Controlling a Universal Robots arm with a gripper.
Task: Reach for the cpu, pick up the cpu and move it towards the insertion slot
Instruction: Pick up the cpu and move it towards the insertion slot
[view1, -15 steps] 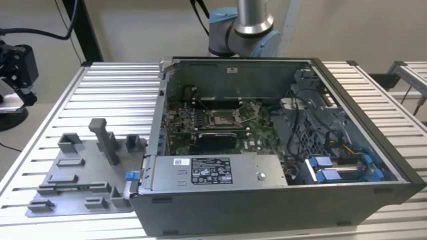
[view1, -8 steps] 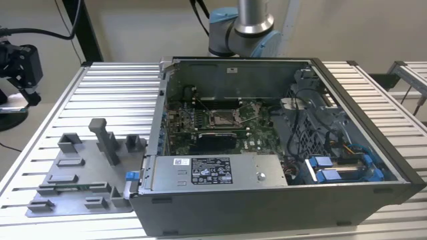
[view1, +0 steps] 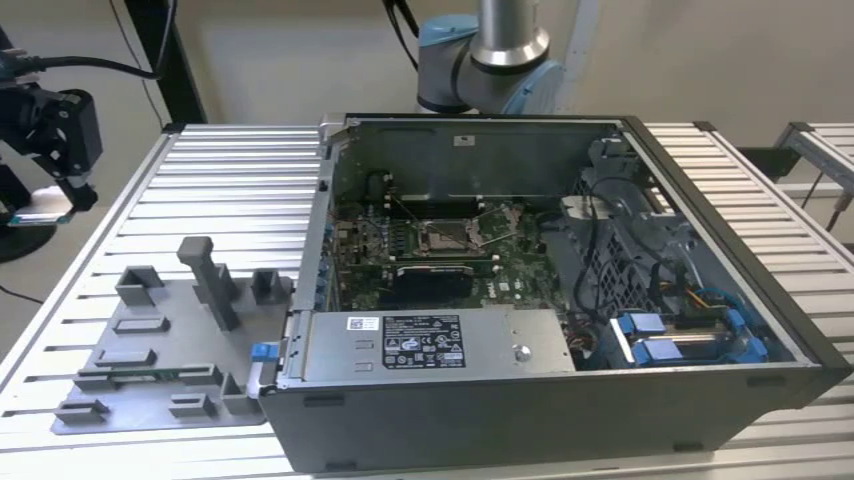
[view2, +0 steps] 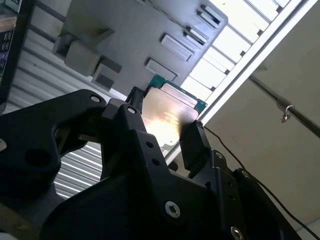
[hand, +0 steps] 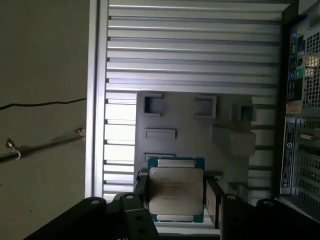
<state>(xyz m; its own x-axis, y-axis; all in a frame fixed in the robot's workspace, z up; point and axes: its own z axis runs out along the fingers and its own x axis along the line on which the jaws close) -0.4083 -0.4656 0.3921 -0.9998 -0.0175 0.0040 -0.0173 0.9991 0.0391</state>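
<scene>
**Exterior view:** set high and well back, angled down on the open computer case and the slatted table, with the grey tray at the case's 8 o'clock.

**Both wrist views:** close behind the end effector, facing past the chip it grips. The first wrist view looks straight down; the second looks obliquely.

All three views share the tray.

One chip. One gripper. One socket. One computer case. One grey tray. One tall post on tray. One robot arm. Two tables.
</scene>
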